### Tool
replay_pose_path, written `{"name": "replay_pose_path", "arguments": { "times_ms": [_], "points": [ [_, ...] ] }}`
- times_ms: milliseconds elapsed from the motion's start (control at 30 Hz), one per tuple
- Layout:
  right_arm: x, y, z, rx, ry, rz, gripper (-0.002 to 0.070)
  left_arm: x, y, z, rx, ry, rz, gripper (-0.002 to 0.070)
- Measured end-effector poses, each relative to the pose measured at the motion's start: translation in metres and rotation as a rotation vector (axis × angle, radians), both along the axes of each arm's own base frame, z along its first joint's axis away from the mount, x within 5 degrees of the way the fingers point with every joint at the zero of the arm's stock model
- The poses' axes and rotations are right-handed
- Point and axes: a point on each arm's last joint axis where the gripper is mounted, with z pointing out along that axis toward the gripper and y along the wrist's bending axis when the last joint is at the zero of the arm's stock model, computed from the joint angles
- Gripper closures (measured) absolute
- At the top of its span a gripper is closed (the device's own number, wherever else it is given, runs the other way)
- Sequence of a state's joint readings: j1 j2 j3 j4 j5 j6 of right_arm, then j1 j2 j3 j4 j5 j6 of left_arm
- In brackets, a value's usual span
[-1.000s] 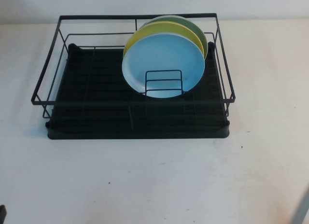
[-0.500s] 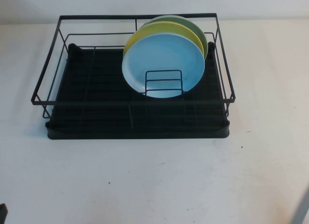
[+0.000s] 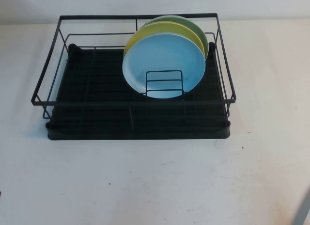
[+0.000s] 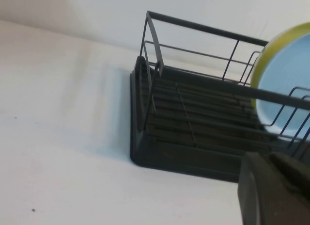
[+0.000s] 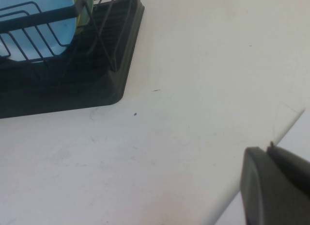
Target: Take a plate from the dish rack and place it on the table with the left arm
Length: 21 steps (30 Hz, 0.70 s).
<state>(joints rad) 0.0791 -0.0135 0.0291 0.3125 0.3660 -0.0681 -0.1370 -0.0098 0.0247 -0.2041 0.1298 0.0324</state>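
Observation:
The light blue plate [image 3: 162,60] stands on edge at the front of a small wire holder in the dish rack [image 3: 97,123], at the rack's right half. It also shows in the left wrist view [image 4: 286,84] and the right wrist view [image 5: 43,21]. My left gripper [image 4: 270,156] is shut and empty, well above the table [image 3: 155,181] off the rack's front left corner; it does not show in the high view. My right gripper [image 5: 269,148] is shut and empty, over the table's near right edge.
A yellow plate [image 3: 145,33] and a green plate [image 3: 193,26] stand behind the blue one. The rack's black wire frame [image 3: 135,103] rises all round the tray. A grey strip [image 3: 302,210] shows at the near right corner.
The dark bit of my left arm at the near left corner of the high view has slipped out of sight. The plates and the rack have not moved.

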Motion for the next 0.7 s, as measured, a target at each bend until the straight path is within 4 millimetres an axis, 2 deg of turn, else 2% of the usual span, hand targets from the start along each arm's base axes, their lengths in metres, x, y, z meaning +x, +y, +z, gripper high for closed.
{"name": "replay_pose_path", "arguments": {
  "times_ms": [100, 233, 500, 567, 633, 700],
  "points": [
    [0.0, 0.0, 0.0, 0.0, 0.0, 0.0, 0.0696, 0.0, 0.0, 0.002, -0.118, -0.008, 0.004, 0.0679],
    [0.0, 0.0, 0.0, 0.0, 0.0, 0.0, 0.0696, 0.0, 0.002, 0.01, -0.392, -0.047, 0.019, 0.0679],
    [0.0, 0.0, 0.0, 0.0, 0.0, 0.0, 0.0696, -0.001, 0.008, 0.023, -0.559, -0.187, 0.046, 0.0679],
    [0.0, 0.0, 0.0, 0.0, 0.0, 0.0, 0.0697, -0.001, 0.004, 0.026, -0.504, -0.126, 0.022, 0.0679],
    [0.0, 0.0, 0.0, 0.0, 0.0, 0.0, 0.0696, -0.002, -0.001, 0.037, -0.356, -0.033, -0.006, 0.0679],
    [0.0, 0.0, 0.0, 0.0, 0.0, 0.0, 0.0696, 0.001, -0.003, 0.061, -0.189, 0.049, -0.018, 0.0679]
  ]
}}
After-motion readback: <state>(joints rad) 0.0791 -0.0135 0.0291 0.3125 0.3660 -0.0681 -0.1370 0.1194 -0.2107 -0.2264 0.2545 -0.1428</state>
